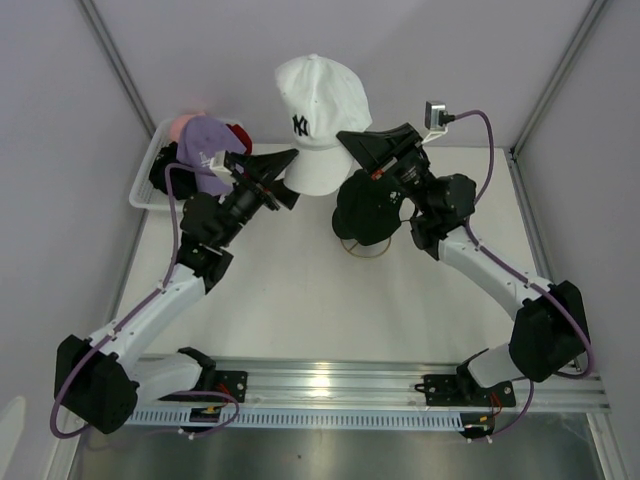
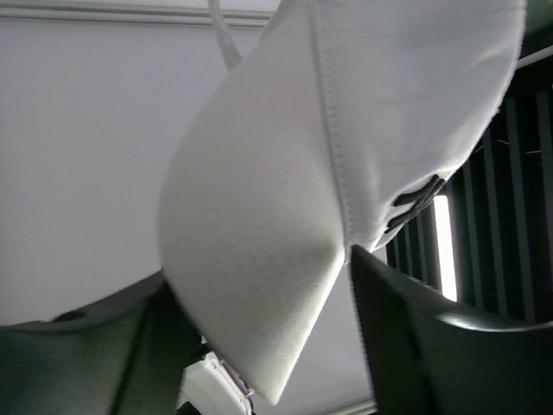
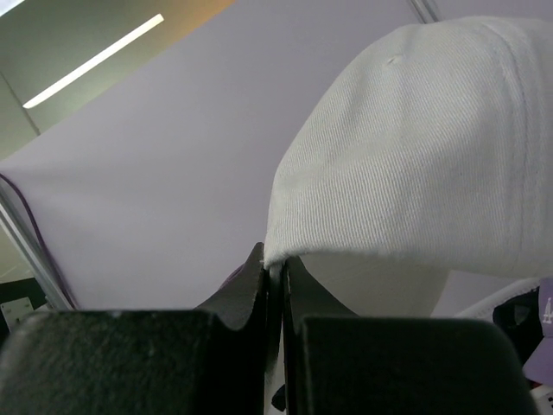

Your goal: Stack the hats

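A white cap with a dark logo [image 1: 318, 115] hangs in the air above the back of the table. My right gripper [image 1: 352, 140] is shut on the rim of its crown, which the right wrist view [image 3: 275, 259] shows pinched between the fingers under the white cap [image 3: 415, 156]. My left gripper [image 1: 287, 178] is open, its fingers spread either side of the cap's brim [image 2: 251, 259]. A dark cap [image 1: 368, 208] sits on the gold wire stand [image 1: 362, 248], below the right gripper. Lavender [image 1: 203, 140], pink [image 1: 183, 124] and red [image 1: 238, 133] caps lie in the white basket [image 1: 148, 178].
The basket stands at the back left against the enclosure wall. The gold stand is at the table's middle back. Grey enclosure walls with metal posts [image 1: 118, 70] close in the left, right and back. A metal rail [image 1: 380, 380] runs along the near edge.
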Controlling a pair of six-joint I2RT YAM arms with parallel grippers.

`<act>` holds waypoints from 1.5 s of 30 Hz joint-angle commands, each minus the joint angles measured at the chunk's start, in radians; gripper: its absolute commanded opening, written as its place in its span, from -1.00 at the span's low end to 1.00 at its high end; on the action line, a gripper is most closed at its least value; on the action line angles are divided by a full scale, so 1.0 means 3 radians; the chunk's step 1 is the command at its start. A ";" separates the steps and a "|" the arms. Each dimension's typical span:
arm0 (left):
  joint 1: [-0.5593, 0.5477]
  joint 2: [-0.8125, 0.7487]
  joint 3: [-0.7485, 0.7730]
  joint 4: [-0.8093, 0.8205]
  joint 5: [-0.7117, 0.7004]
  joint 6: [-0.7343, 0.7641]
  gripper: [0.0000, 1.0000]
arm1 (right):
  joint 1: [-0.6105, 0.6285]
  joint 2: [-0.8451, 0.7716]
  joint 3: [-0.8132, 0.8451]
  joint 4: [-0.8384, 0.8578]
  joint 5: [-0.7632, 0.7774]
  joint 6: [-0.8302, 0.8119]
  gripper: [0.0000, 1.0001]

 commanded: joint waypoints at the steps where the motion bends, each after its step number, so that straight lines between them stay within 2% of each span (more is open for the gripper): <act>1: -0.0011 -0.0021 0.0131 0.0413 -0.0047 -0.0253 0.33 | 0.0057 0.0040 -0.0016 0.0331 0.0071 -0.0123 -1.00; 6: -0.0052 0.0000 0.0161 0.0500 -0.0078 -0.0304 -0.11 | 0.0093 0.0122 -0.0072 0.0361 0.0189 -0.0133 -1.00; 9: -0.0052 -0.0036 0.0064 0.0567 -0.0129 -0.0345 -0.65 | 0.0093 0.0158 -0.0093 0.0356 0.0209 -0.0133 -1.00; 10: -0.0047 -0.0051 0.0029 0.0556 -0.0124 -0.0361 -0.98 | 0.0093 0.0158 -0.0098 0.0336 0.0204 -0.0138 -1.00; 14: 0.0035 -0.0016 -0.0048 0.0826 -0.0114 -0.0289 -0.99 | 0.0093 0.0082 -0.0103 0.0050 0.0107 -0.0265 -1.00; 16: 0.0167 0.0061 -0.0084 0.0985 -0.0053 -0.0279 -0.99 | 0.0083 -0.0031 -0.0108 -0.0430 -0.0015 -0.0362 -0.59; 17: 0.0223 0.0092 -0.0049 0.1026 0.0114 -0.0264 -0.99 | 0.0063 -0.0193 -0.0113 -0.0629 -0.0071 -0.0550 -0.03; 18: 0.0280 0.0127 -0.0003 0.1037 0.0202 -0.0253 -0.99 | 0.0057 -0.0296 -0.0113 -0.1096 -0.0153 -0.0658 0.35; 20: 0.0377 0.0189 0.0079 0.0946 0.0396 -0.0177 -0.99 | 0.0052 -0.0536 -0.0108 -0.1650 -0.0128 -0.1030 0.81; 21: 0.0392 0.0194 0.0171 0.0849 0.0453 -0.0116 -0.99 | 0.0052 -0.0806 -0.0108 -0.2149 -0.0032 -0.1154 0.98; 25: 0.0393 0.0235 0.0672 -0.0151 0.0806 0.0697 -0.99 | 0.0012 -0.1487 -0.0088 -0.3242 0.0270 -0.1605 0.99; 26: 0.0393 0.0286 0.0814 -0.0256 0.0938 0.0799 -0.99 | -0.0009 -0.1620 -0.0078 -0.3441 0.0397 -0.1661 0.99; 27: 0.0398 0.0317 0.0912 -0.0287 0.0990 0.0861 -0.99 | -0.0060 -0.1738 -0.0047 -0.3883 0.0464 -0.1743 0.99; 29: 0.0398 0.0444 0.1030 -0.0303 0.1087 0.0892 -0.99 | -0.0111 -0.2020 0.0086 -0.4279 0.0669 -0.1820 0.99; 30: 0.0398 0.0511 0.1167 -0.0323 0.1245 0.0887 -0.99 | -0.0127 -0.2086 0.0147 -0.4661 0.0984 -0.1835 0.99; 33: 0.0301 0.0828 0.1475 -0.0680 0.1592 0.0948 -0.99 | -0.0208 -0.2225 0.0387 -0.5235 0.1772 -0.1805 0.99; 38: 0.0137 0.1196 0.1808 -0.0845 0.1885 0.1030 -0.99 | -0.0244 -0.2286 0.0470 -0.5376 0.2285 -0.1830 0.99; 42: 0.0055 0.1584 0.1834 -0.0427 0.2146 0.0786 -0.99 | -0.0254 -0.2245 0.0408 -0.5315 0.2255 -0.1820 0.99; 45: -0.0011 0.1697 0.1854 -0.0471 0.2177 0.0830 -0.99 | -0.0255 -0.2200 0.0367 -0.5304 0.2239 -0.1825 0.99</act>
